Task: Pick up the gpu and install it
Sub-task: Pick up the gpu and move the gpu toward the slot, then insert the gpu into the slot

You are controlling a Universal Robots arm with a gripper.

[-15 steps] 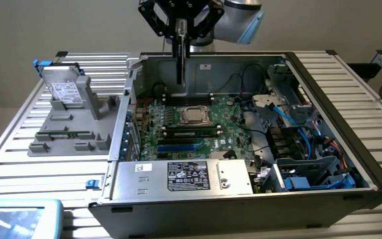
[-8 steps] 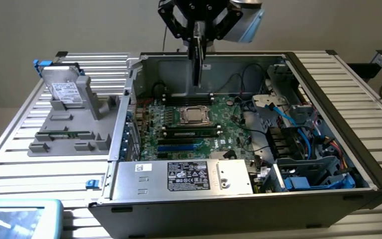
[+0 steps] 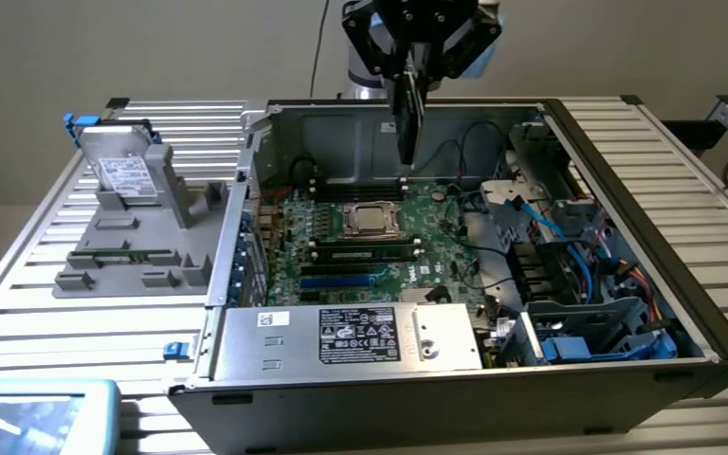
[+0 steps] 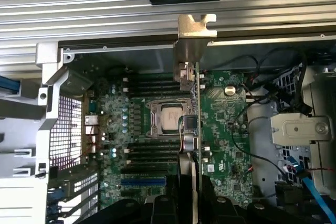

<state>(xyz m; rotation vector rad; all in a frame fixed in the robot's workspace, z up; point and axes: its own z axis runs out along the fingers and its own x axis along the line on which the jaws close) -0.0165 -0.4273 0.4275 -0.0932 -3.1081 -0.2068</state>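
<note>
My gripper [image 3: 412, 68] hangs over the open computer case [image 3: 617, 161], shut on the gpu [image 3: 409, 123]. The card hangs on edge, a thin dark slab pointing down toward the motherboard [image 3: 338, 237] without touching it. In the wrist view the gpu [image 4: 195, 124] shows edge-on, with its silver bracket [image 4: 195, 40] at the far end by the case's rear wall and my gripper [image 4: 191, 195] clamped on the near end. The card lies above the processor socket [image 4: 169, 116]. Blue expansion slots [image 3: 338, 282] sit further forward on the board.
A grey fixture [image 3: 124, 246] at the exterior view's left holds a hard drive [image 3: 124, 172] and a green memory stick [image 3: 118, 254]. The power supply [image 3: 352, 336] fills the case's front. Cables and drive bays [image 3: 579, 284] crowd the exterior view's right side.
</note>
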